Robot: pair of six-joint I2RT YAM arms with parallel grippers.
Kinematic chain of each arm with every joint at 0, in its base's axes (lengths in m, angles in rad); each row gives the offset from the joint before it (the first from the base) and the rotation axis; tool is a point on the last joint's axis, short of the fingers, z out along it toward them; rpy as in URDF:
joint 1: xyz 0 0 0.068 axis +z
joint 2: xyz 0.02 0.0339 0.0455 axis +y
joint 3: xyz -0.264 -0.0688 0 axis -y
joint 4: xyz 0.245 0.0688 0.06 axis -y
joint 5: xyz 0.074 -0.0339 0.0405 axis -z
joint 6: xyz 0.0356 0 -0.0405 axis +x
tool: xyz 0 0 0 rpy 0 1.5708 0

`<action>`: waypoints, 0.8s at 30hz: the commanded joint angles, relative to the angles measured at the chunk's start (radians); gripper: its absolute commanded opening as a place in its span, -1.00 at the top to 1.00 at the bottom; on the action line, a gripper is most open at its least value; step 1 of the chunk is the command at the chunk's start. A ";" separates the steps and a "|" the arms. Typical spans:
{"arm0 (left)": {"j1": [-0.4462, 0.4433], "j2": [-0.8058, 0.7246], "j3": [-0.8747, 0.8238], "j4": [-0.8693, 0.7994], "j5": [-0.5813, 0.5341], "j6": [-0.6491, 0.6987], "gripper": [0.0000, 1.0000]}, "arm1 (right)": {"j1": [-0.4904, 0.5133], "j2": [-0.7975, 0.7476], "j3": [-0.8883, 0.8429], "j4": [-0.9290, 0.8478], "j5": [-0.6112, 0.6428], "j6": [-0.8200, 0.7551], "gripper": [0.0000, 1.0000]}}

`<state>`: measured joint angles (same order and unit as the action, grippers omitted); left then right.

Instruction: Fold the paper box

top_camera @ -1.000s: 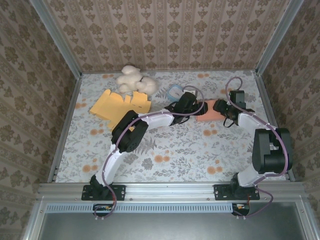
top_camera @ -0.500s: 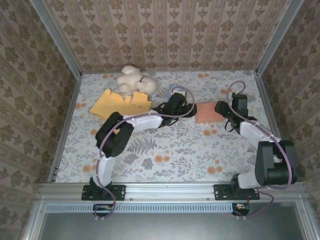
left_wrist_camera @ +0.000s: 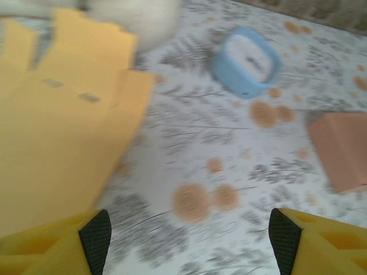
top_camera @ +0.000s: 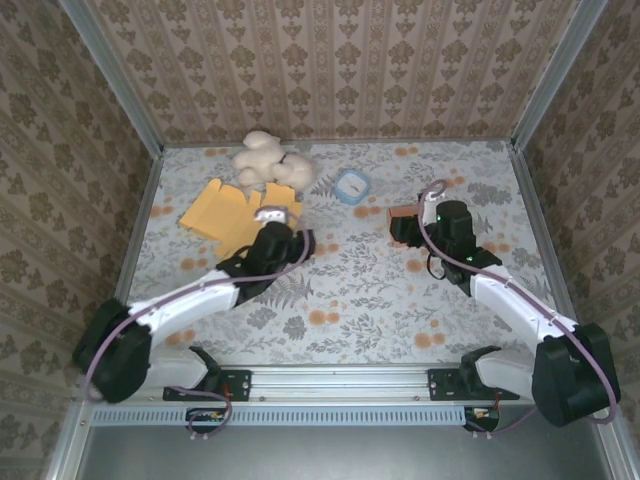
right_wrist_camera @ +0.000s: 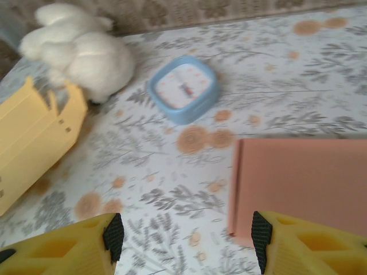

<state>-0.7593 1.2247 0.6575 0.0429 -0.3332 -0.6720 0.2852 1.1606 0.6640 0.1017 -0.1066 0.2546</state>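
Approach yellow paper box (left_wrist_camera: 51, 143) at ten o'clock squarely with left gripper (left_wrist_camera: 189, 235) (jaws wide, empty); right gripper (right_wrist_camera: 187, 238) likewise open, empty.

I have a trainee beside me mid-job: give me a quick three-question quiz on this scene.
1. True or false: the left gripper is clamped on the yellow sheet.
2. Which thing lies between the plush and the pink box? A. blue object B. scissors C. mug
3. Which is nearer the pink box: the left gripper or the right gripper?

Key:
1. False. Its jaws stand apart with nothing between them.
2. A.
3. The right gripper.
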 commanded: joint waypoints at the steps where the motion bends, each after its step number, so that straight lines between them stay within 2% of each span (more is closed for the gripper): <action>1: 0.069 -0.142 -0.112 -0.111 -0.058 -0.041 -0.53 | 0.035 -0.032 -0.031 -0.023 -0.009 -0.058 -0.27; 4: 0.109 -0.267 -0.172 -0.133 -0.044 0.058 -0.53 | 0.060 -0.035 -0.038 -0.034 -0.010 -0.053 -0.27; 7: 0.112 -0.284 -0.174 -0.108 -0.012 0.211 -0.50 | 0.075 -0.026 -0.025 -0.069 0.004 -0.058 -0.28; 12: 0.074 -0.052 -0.032 -0.145 -0.090 0.386 -0.48 | 0.078 -0.025 -0.033 -0.063 0.019 -0.057 -0.28; 16: 0.018 0.207 0.145 -0.250 -0.291 0.435 -0.48 | 0.078 -0.037 -0.031 -0.075 0.014 -0.051 -0.29; 22: 0.060 0.400 0.265 -0.325 -0.326 0.396 -0.48 | 0.078 -0.071 -0.033 -0.078 0.015 -0.044 -0.29; 24: 0.076 0.432 0.277 -0.314 -0.295 0.408 -0.47 | 0.078 -0.078 -0.033 -0.078 0.013 -0.040 -0.29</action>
<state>-0.7067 1.6257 0.8993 -0.2070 -0.5888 -0.2890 0.3584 1.1095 0.6392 0.0360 -0.1055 0.2115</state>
